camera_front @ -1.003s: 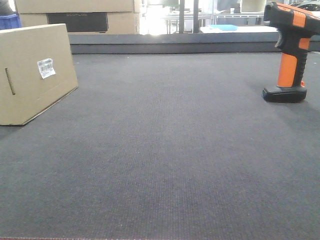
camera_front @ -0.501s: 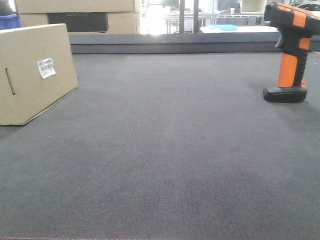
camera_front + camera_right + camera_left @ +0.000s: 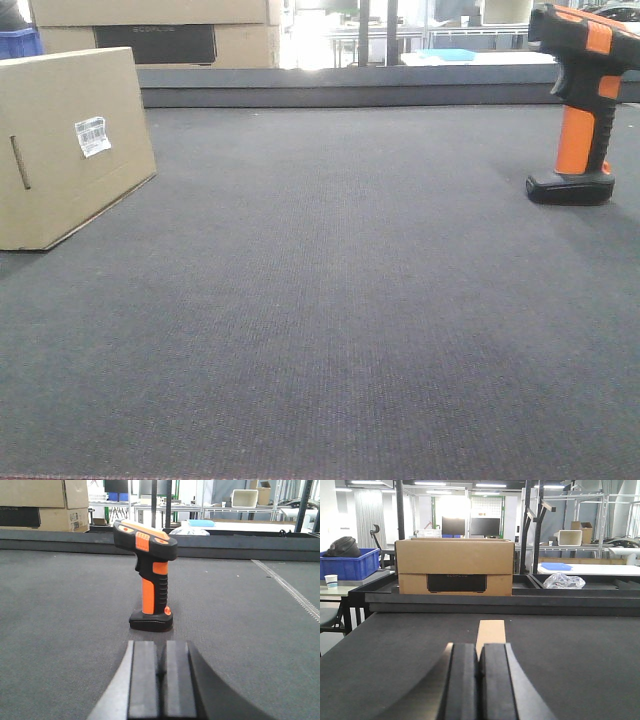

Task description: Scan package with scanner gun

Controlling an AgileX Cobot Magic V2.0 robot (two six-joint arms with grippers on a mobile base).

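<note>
On the desk (image 3: 340, 300): 1 package (image 3: 70, 140) w/ 1 barcode sticker (image 3: 92, 136) and 1 slot (image 3: 20, 163), plus 1 scanner gun (image 3: 582, 100). Behind: 2 stacked cartons (image 3: 455, 574), 1 blue bin (image 3: 347, 565), 1 paper cup (image 3: 330, 580), 2 dark monitors (image 3: 470, 526).

Package (image 3: 65, 145) stood at far left of table (image 3: 330, 300), scanner gun (image 3: 583, 105) upright at far right, well apart. Larger cartons (image 3: 150, 30) sat behind package, beyond table edge. Scanner gun stood directly before right gripper (image 3: 156, 672).
</note>
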